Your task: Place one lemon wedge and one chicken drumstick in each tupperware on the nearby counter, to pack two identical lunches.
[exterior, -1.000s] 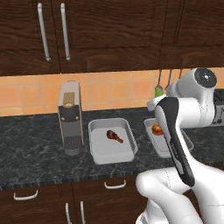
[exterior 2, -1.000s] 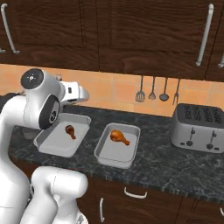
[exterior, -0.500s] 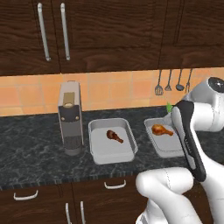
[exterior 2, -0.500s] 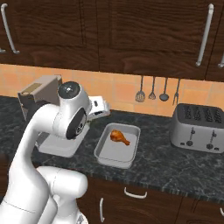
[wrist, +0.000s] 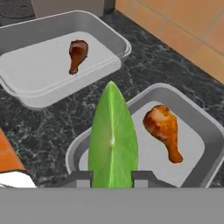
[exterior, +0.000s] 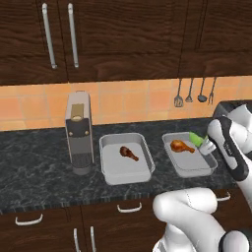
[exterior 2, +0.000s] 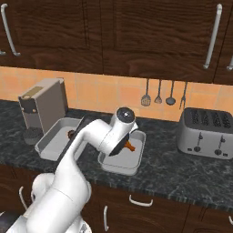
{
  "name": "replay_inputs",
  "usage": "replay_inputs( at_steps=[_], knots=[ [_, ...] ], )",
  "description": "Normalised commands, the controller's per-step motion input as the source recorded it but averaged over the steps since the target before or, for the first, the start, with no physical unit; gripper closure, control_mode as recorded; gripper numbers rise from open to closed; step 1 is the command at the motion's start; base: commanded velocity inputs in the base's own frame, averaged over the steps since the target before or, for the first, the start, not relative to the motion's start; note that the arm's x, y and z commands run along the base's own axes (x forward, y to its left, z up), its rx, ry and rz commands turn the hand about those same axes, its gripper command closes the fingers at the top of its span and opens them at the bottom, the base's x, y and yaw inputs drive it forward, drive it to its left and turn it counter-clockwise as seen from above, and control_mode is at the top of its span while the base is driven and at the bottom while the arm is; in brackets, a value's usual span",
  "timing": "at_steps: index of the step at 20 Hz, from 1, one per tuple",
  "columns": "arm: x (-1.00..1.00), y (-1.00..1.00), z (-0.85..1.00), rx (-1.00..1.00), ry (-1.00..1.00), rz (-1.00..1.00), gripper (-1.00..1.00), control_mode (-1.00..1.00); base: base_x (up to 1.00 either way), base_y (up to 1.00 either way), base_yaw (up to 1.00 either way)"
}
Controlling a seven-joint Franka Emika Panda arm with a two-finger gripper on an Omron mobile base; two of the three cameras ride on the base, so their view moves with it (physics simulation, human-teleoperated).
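Observation:
My gripper (wrist: 112,178) is shut on a lime green lemon wedge (wrist: 113,138), which stands on edge between the finger tips. Just below it lies the right tupperware (wrist: 199,120), holding the plump orange-golden chicken drumstick (wrist: 162,129). The left tupperware (wrist: 39,65) holds the thin dark chicken drumstick (wrist: 77,54). From the left base view the gripper (exterior: 204,144) hovers with the wedge (exterior: 197,139) over the right tupperware (exterior: 189,166), beside its drumstick (exterior: 182,146). The left tupperware (exterior: 118,170) with its drumstick (exterior: 129,152) sits a short way off on the counter (exterior: 39,167).
A grey coffee machine (exterior: 78,130) stands left of the trays. A steel toaster (exterior 2: 205,134) is at the right end of the counter. Kitchen utensils (exterior: 194,93) hang on the tiled wall behind. My arm (exterior 2: 107,136) covers part of the right tray.
The arm has swung right, from over the left tupperware to over the right one, carrying the green wedge. Both trays and drumsticks have stayed put.

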Motion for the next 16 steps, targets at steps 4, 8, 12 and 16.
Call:
replay_inputs(
  at_steps=[4,8,12,16],
  knots=[
    [0.68,-0.28,-0.51,0.0,0.14,0.22,1.0,-1.0,0.0,0.0,0.0],
    [0.69,-0.19,-0.57,0.0,0.1,0.2,1.0,-1.0,0.0,0.0,0.0],
    [0.47,-0.05,-0.54,0.0,0.09,0.18,1.0,-1.0,0.0,0.0,0.0],
    [0.28,-0.04,-0.48,-0.01,0.03,0.12,1.0,-1.0,0.0,0.0,0.0]
  ],
)
